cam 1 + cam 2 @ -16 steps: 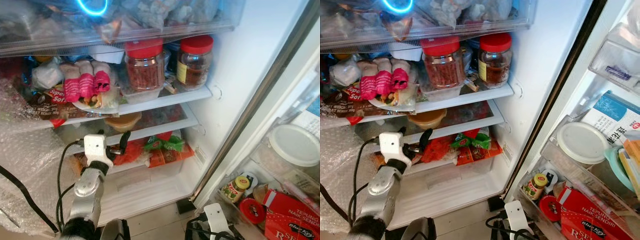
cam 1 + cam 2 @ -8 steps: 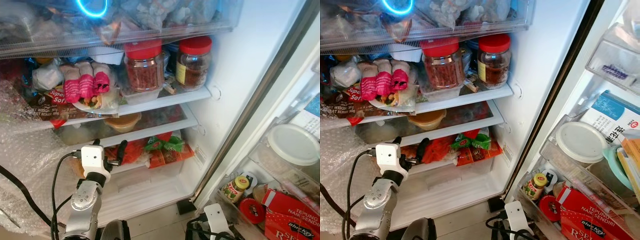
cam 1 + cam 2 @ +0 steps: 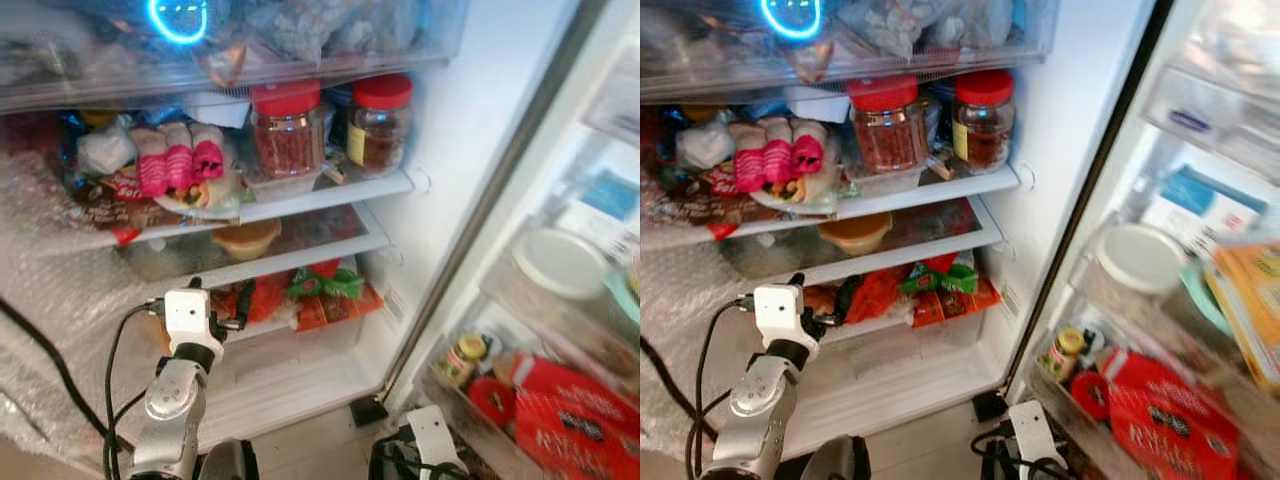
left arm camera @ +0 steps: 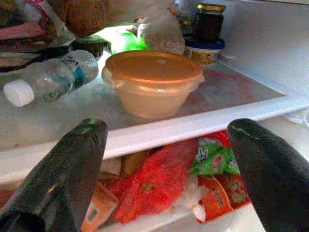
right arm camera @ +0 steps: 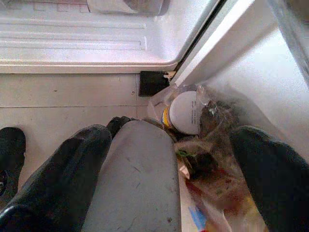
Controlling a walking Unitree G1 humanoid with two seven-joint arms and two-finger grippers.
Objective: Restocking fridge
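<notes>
The fridge stands open with its shelves crowded. My left gripper (image 3: 220, 298) is raised in front of the lower shelf edge, open, with nothing between its fingers (image 4: 72, 164). Just past it on the glass shelf sit an orange-lidded tub (image 4: 153, 82) and a water bottle (image 4: 50, 77) lying on its side. Red and green snack packets (image 3: 320, 290) lie in the drawer below. Two red-lidded jars (image 3: 288, 130) and pink-wrapped rolls (image 3: 180, 170) fill the shelf above. My right gripper (image 5: 169, 140) hangs open and empty near the floor by the door's foot.
Bubble wrap (image 3: 60, 320) drapes over the fridge's left side. The open door at right carries a white-lidded tub (image 3: 1140, 258), red boxes (image 3: 1160, 420) and a small yellow-capped jar (image 3: 1065, 350). A black cable runs along my left arm. Tiled floor (image 5: 58, 96) lies below.
My left gripper has come slightly back from the shelf, still open. The head camera has shifted, so the door shelves look blurred and nearer.
</notes>
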